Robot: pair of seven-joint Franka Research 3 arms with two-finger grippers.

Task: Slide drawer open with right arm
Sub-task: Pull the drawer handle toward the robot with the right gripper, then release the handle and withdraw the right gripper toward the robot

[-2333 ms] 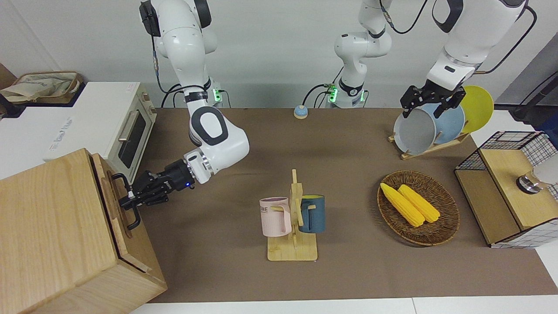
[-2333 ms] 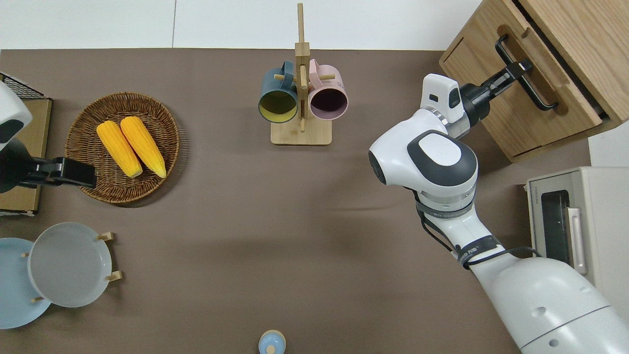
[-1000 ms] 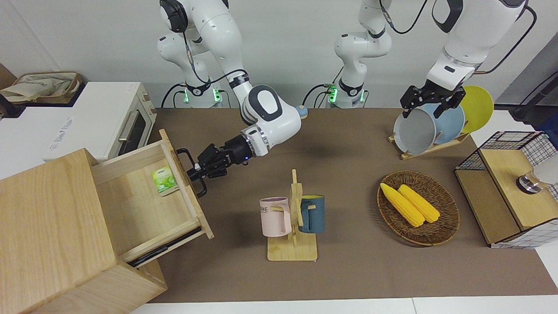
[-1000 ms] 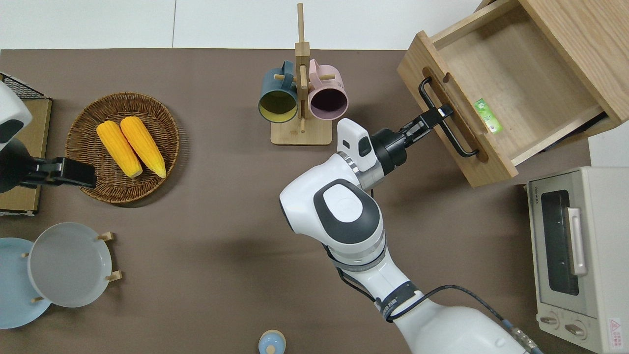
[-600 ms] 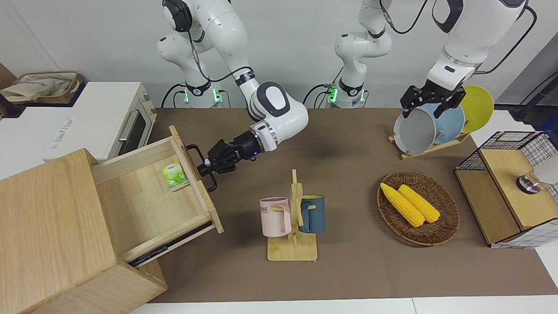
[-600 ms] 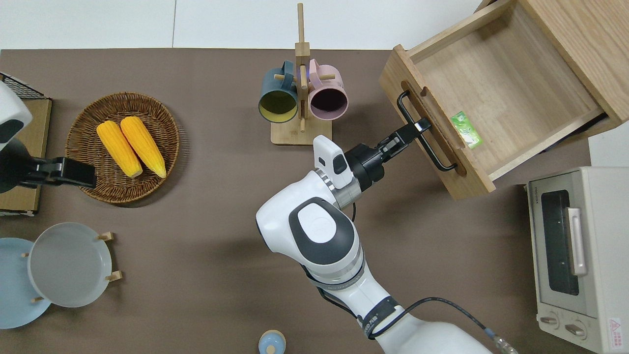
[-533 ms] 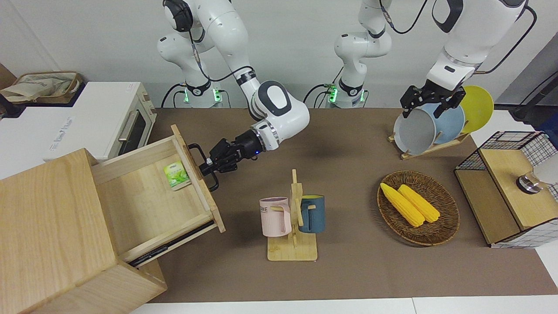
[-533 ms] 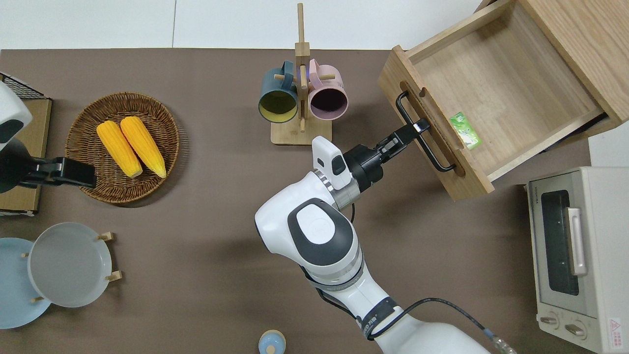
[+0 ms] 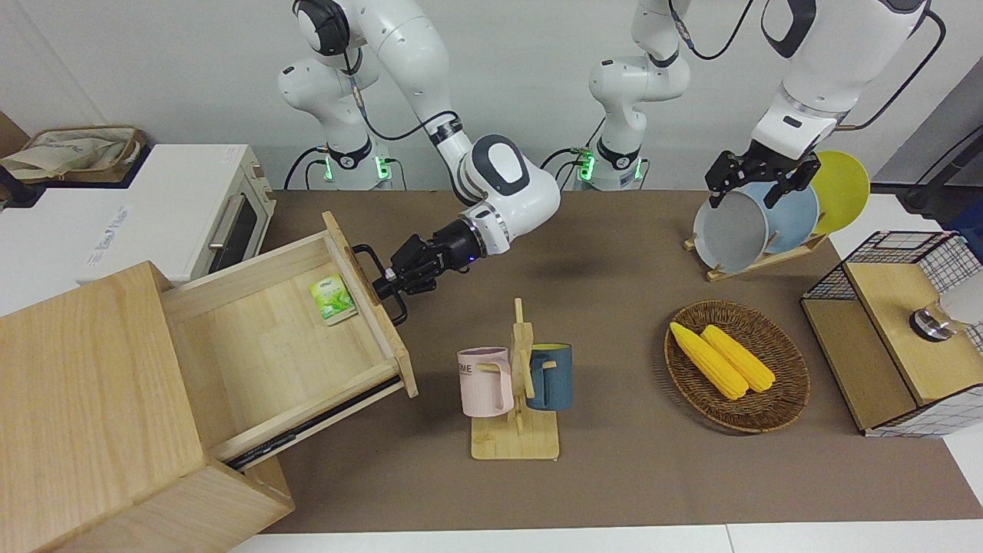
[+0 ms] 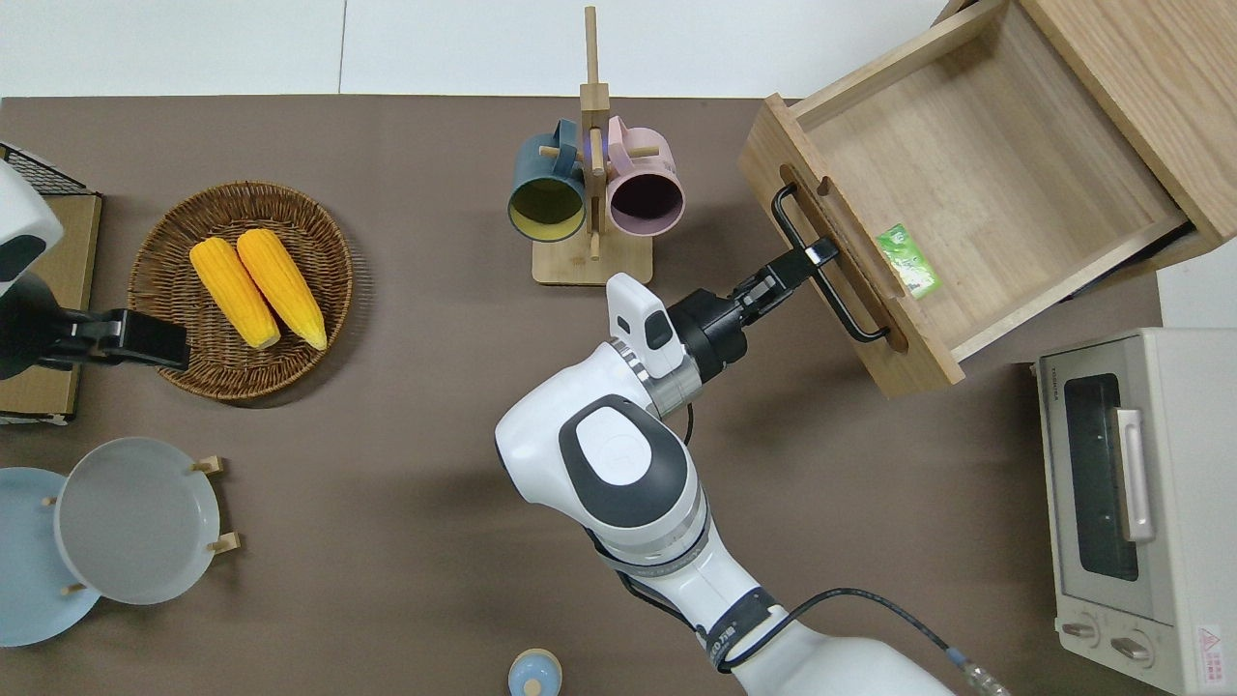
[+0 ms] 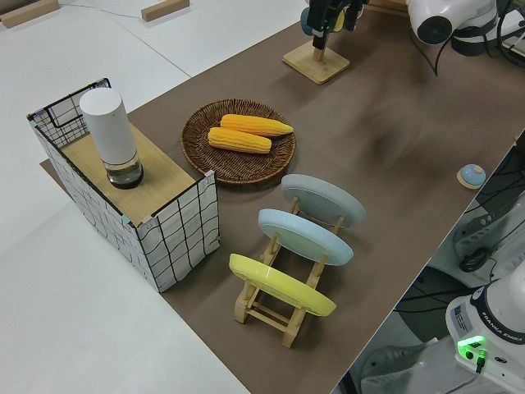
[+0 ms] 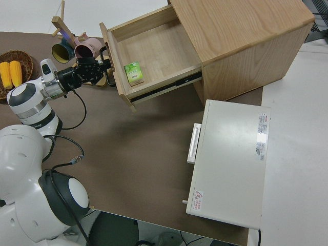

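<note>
gripping the black loop handle (image 10: 826,270), the right gripper (image 10: 810,256) is clamping its fingers on the bar at upper right of the overhead frame. the drawer (image 10: 952,198) is sitting far out of the wooden cabinet (image 9: 84,407), a small green packet (image 10: 907,261) showing on its floor. judging by that, the slide is looking nearly done, with only letting go left. the left arm is parked.
</note>
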